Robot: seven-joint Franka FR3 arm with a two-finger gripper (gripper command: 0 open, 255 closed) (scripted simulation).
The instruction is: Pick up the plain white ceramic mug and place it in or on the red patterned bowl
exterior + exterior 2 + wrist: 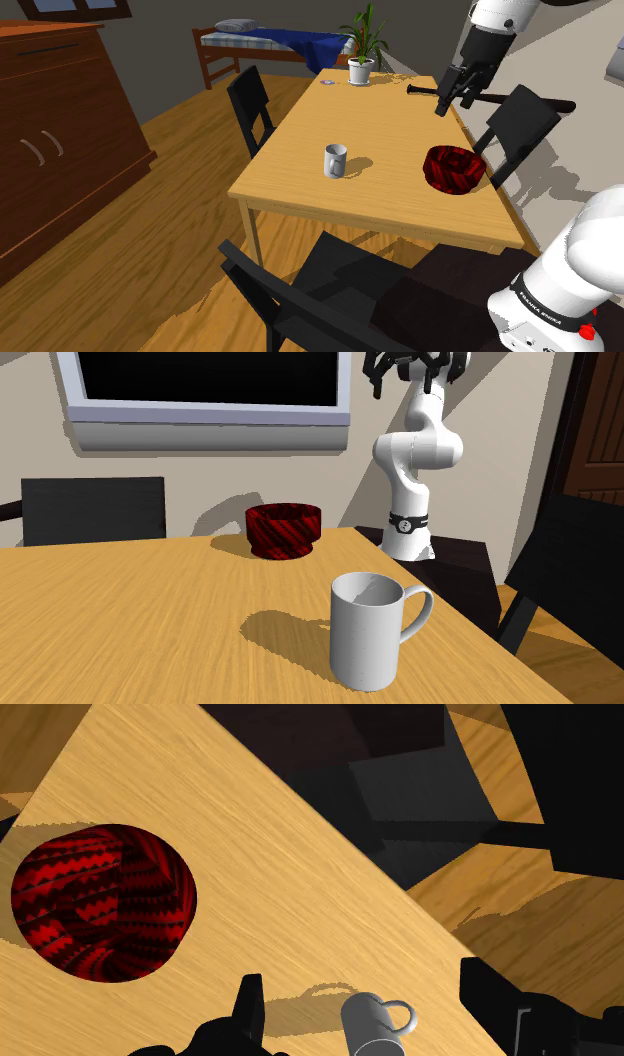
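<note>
**Grained wood, smooth mug, matt black**

The light wooden surface (120, 622) shows fine straight grain and a soft sheen. The pale grey-white mug (367, 642) looks smooth and faintly glossy. The red-and-black zigzag-patterned bowl (284, 532) reads matt, as do the black fingers (249, 1004).

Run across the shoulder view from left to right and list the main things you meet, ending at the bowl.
wooden cabinet → black chair → white mug → red patterned bowl

Open tabletop (390, 125) around mug (335, 160), bowl (455, 168) well apart
</note>
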